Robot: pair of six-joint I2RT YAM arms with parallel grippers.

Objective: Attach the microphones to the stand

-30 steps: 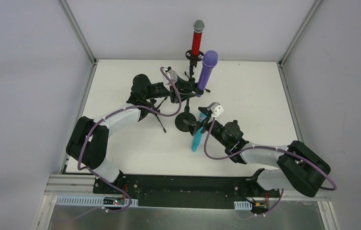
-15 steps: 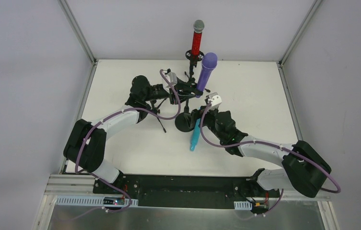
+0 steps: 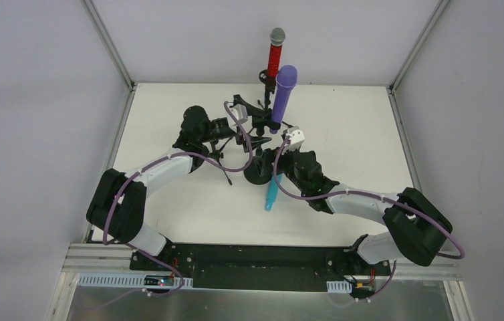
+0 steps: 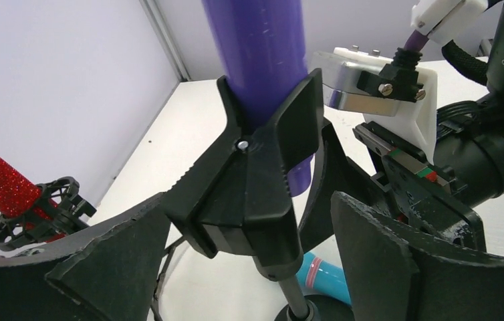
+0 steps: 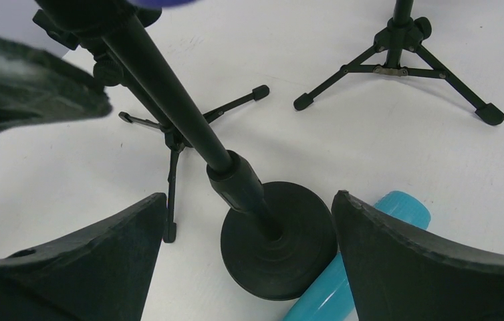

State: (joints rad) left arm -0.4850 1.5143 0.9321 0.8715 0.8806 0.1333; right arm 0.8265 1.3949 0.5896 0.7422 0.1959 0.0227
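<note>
The left gripper [image 4: 249, 207] spreads its fingers either side of the clip [image 4: 249, 180] holding the purple microphone [image 4: 256, 53] upright. The right gripper [image 5: 249, 200] gapes wide around the round-based stand [image 5: 279, 241]. The cyan microphone [image 5: 403, 207] lies flat just beside that base, its length running toward the near edge, closest to the right arm.

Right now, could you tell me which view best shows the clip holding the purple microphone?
The left wrist view: the clip fills the centre, closed around the purple microphone. The top external view shows it as a small dark shape. The right wrist view shows the stand's pole and round base.
</note>
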